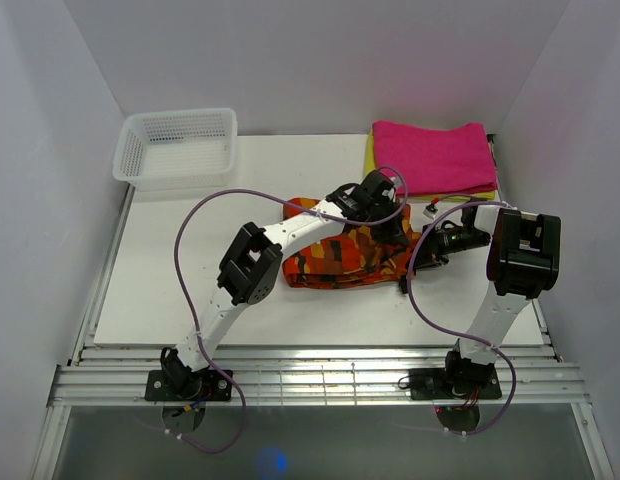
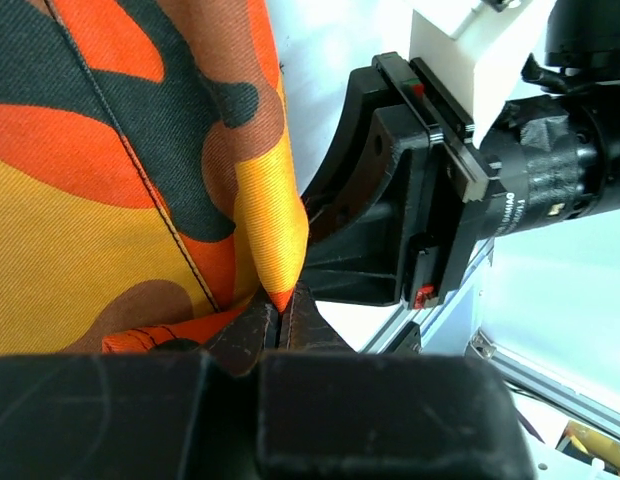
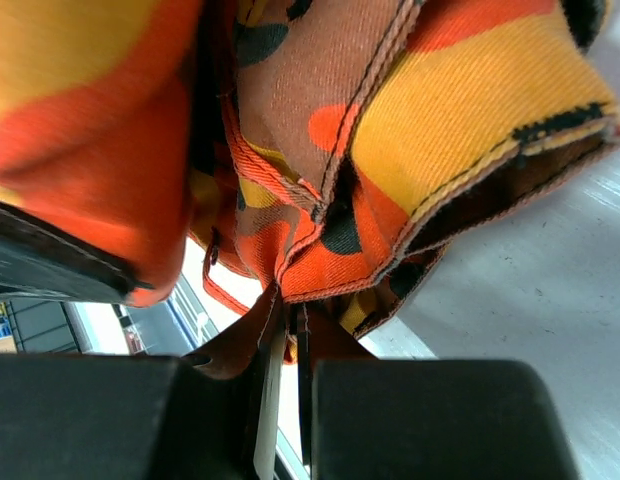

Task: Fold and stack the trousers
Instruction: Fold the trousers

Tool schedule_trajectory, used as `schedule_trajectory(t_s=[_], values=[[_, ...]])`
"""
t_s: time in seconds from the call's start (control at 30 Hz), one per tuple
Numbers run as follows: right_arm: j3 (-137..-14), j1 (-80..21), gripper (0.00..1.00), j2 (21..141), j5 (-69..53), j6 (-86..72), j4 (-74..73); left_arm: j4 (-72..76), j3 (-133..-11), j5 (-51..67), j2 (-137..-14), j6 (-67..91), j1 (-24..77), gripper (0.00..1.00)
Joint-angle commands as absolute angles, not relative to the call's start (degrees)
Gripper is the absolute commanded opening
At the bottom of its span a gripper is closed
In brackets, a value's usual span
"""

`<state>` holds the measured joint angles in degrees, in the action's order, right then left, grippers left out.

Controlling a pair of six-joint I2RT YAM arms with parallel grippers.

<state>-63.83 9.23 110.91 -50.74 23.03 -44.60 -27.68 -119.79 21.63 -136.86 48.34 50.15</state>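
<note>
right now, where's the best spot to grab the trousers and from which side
Take the trousers by the seamed edges at their right end, coming in from the right. The cloth lies in a bunched heap, and its edges there form thin folds narrow enough to pinch. The left tool and the right tool are each shut on such a fold.

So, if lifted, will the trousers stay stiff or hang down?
Probably floppy: the trousers lie bunched in soft folds. Likely not slippery, since the woven twill looks coarse and the left hand pinches one thin corner.
</note>
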Motion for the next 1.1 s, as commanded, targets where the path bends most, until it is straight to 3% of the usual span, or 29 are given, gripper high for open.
schedule_trajectory(t_s=[0.0,0.1,0.13,0.17,0.2,0.37,0.63,0.7,0.83,0.93,1.07], values=[[-63.6,8.5,0.08,109.2,-52.9,24.2,-45.5,-24.0,-121.6,24.3,-136.0,49.7,51.7,0.0],[-64.2,8.5,0.08,109.2,-52.6,24.4,-46.1,-23.0,-121.5,25.0,-137.0,50.4,51.7,0.0],[-64.3,8.5,0.12,109.2,-52.4,24.9,-46.8,-22.6,-121.4,25.3,-137.2,50.4,51.7,0.04],[-64.7,8.6,0.18,109.2,-51.6,25.3,-47.3,-22.2,-120.9,25.6,-137.3,50.4,51.7,0.12],[-65.5,8.9,0.23,109.1,-51.2,25.7,-47.9,-21.9,-120.8,26.2,-137.3,50.3,51.7,0.28],[-68.6,11.9,0.49,107.9,-47.4,30.9,-54.9,-22.0,-120.5,26.6,-134.0,47.7,50.3,0.57],[-79.9,22.1,0.53,107.4,-41.8,41.7,-68.8,-21.7,-113.6,29.8,-120.5,38.0,47.7,0.78],[-84.1,22.5,0.54,107.5,-42.8,41.6,-71.5,-21.8,-111.5,30.1,-115.8,36.2,47.5,0.92],[-88.3,20.4,0.6,107.0,-47.6,37.3,-72.2,-23.2,-104.5,32.5,-109.2,35.8,44.2,0.96],[-89.2,16.1,0.59,105.1,-50.2,33.4,-68.6,-22.9,-97.7,36.8,-104.0,34.9,38.3,0.97],[-89.2,7.3,0.56,103.8,-51.0,26.1,-62.8,-21.8,-89.3,46.5,-98.2,28.9,29.3,0.91]])
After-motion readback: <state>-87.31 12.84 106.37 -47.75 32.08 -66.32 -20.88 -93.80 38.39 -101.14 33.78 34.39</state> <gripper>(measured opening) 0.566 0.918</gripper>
